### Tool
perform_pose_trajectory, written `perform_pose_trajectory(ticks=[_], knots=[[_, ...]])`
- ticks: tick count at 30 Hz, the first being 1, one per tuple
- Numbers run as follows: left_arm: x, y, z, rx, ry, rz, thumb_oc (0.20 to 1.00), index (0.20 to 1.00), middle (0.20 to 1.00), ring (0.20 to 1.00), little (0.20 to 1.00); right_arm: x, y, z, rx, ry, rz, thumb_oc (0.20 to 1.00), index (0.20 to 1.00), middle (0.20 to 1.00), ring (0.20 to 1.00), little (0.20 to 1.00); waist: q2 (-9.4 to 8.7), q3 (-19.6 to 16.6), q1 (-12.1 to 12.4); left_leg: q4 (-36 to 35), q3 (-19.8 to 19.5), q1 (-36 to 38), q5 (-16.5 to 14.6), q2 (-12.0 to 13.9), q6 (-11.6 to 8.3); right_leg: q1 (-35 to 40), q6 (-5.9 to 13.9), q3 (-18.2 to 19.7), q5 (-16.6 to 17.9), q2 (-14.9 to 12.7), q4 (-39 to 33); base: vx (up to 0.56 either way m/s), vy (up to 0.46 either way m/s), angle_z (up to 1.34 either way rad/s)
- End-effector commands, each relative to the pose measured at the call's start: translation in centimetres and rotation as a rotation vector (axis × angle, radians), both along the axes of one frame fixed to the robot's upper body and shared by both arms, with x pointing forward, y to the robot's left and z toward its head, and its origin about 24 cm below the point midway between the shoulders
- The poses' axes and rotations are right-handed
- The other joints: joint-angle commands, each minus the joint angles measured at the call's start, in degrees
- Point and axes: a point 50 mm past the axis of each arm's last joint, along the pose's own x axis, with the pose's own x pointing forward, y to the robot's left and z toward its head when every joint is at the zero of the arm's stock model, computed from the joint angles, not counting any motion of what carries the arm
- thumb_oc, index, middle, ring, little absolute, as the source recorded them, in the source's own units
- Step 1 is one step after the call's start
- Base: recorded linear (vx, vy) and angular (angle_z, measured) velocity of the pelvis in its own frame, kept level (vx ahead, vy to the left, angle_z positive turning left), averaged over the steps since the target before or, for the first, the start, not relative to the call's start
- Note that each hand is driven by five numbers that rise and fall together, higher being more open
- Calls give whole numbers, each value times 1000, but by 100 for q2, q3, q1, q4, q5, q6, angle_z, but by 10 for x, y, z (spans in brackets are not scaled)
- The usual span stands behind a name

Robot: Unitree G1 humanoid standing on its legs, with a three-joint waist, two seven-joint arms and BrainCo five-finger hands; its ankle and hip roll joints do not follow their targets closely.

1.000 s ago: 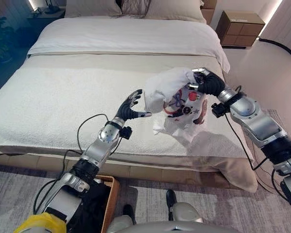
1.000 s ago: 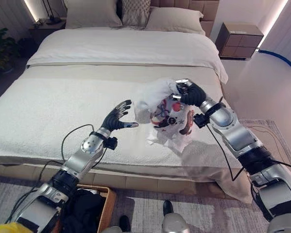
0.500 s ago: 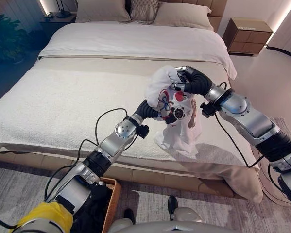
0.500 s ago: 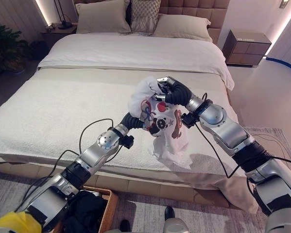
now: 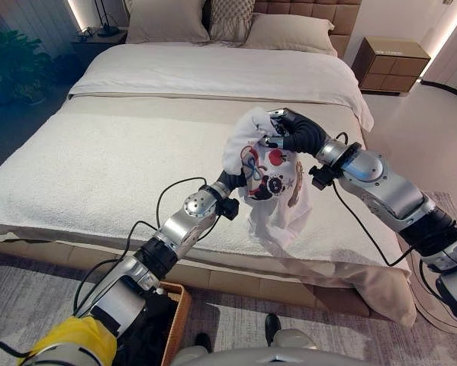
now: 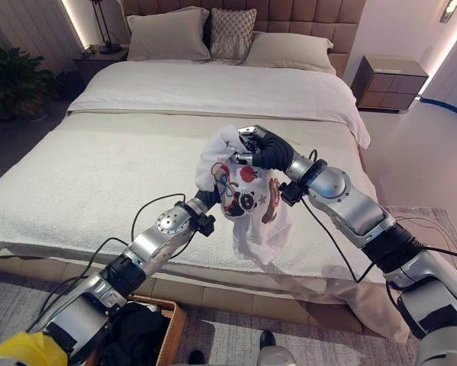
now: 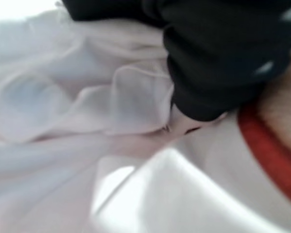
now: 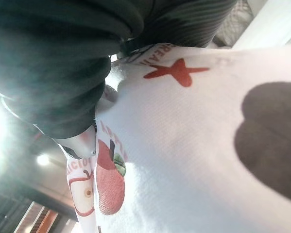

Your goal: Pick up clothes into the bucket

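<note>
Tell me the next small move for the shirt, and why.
Probably swing the shirt back and down toward the basket. The right hand is shut on its top and the left hand is buried in the cloth, so it hangs lifted, with only its lower end touching or just above the bed. The basket, already holding dark clothes, sits on the floor under the left arm.
</note>
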Motion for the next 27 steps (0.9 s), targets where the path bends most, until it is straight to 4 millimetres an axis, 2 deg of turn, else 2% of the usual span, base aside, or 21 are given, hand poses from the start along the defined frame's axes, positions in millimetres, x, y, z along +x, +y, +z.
perform_pose_trajectory(ticks=[1, 3, 4, 5, 6, 13, 18, 20, 22, 24, 27], knots=[[-3, -11, 0, -57, 9, -35, 200, 200, 200, 200, 200, -13, 23, 39, 128, -158, 133, 200, 200, 200, 200, 200, -297, -402, 92, 393, -31, -285, -357, -58, -129, -9, 307, -155, -551, -275, 500, 0, 0, 0], [-3, -9, 0, -72, 13, -25, 200, 200, 200, 200, 200, -13, 22, 37, 136, -156, 128, 200, 200, 200, 200, 200, -295, -409, 95, 383, -32, -280, -356, -58, -126, -4, 303, -155, -551, -276, 491, 0, 0, 0], [-4, -9, 0, -79, 18, -22, 200, 200, 200, 200, 200, -13, 22, 37, 141, -160, 126, 335, 335, 335, 335, 335, -294, -413, 95, 389, -32, -281, -359, -62, -125, 1, 299, -157, -553, -276, 488, 0, 0, 0], [-4, -9, 0, -87, 21, -20, 200, 200, 200, 200, 200, -14, 21, 37, 145, -164, 123, 555, 555, 555, 555, 555, -293, -416, 94, 391, -38, -281, -360, -64, -122, 9, 297, -156, -552, -276, 483, 0, 0, 0], [-4, -9, -1, -90, 23, -16, 200, 200, 200, 200, 200, -14, 21, 37, 148, -167, 118, 1000, 1000, 1000, 1000, 1000, -294, -420, 92, 391, -40, -281, -361, -61, -120, 12, 295, -152, -554, -272, 485, 0, 0, 0], [-7, -8, -6, -158, 71, 14, 200, 200, 200, 200, 200, -14, 17, 36, 184, -180, 87, 1000, 1000, 1000, 1000, 1000, -305, -410, 89, 414, -49, -293, -375, -57, -116, 7, 290, -158, -568, -274, 498, 0, 0, 0], [-17, 11, -14, -294, 132, 103, 200, 200, 200, 200, 200, -20, -22, 29, 295, -262, -146, 1000, 1000, 1000, 1000, 1000, -283, -382, 79, 421, -80, -310, -403, -64, -94, -6, 287, -162, -590, -282, 527, 0, 0, 0], [-22, 15, -17, -371, 164, 134, 200, 200, 200, 200, 200, -24, -39, 14, 363, -255, -264, 1000, 1000, 1000, 1000, 1000, -267, -360, 69, 425, -102, -316, -414, -71, -78, -13, 288, -177, -604, -291, 550, 0, 0, 0], [-26, 17, -20, -390, 182, 143, 200, 200, 200, 200, 200, -26, -43, 6, 379, -246, -298, 1000, 1000, 1000, 1000, 1000, -270, -359, 74, 428, -112, -319, -424, -75, -71, -10, 284, -190, -622, -297, 563, 0, 0, 0], [-32, 27, -22, -478, 208, 198, 200, 200, 200, 200, 200, -32, -66, -19, 442, -217, -492, 1000, 1000, 1000, 1000, 1000, -260, -351, 55, 436, -135, -337, -450, -95, -46, -25, 286, -210, -658, -303, 596, 0, 0, 0], [-38, 40, -24, -535, 216, 257, 200, 200, 200, 200, 200, -41, -81, -47, 498, -161, -643, 1000, 1000, 1000, 1000, 1000, -248, -326, 37, 461, -155, -365, -475, -113, -22, -59, 283, -212, -685, -309, 637, 14, 10, 5]])
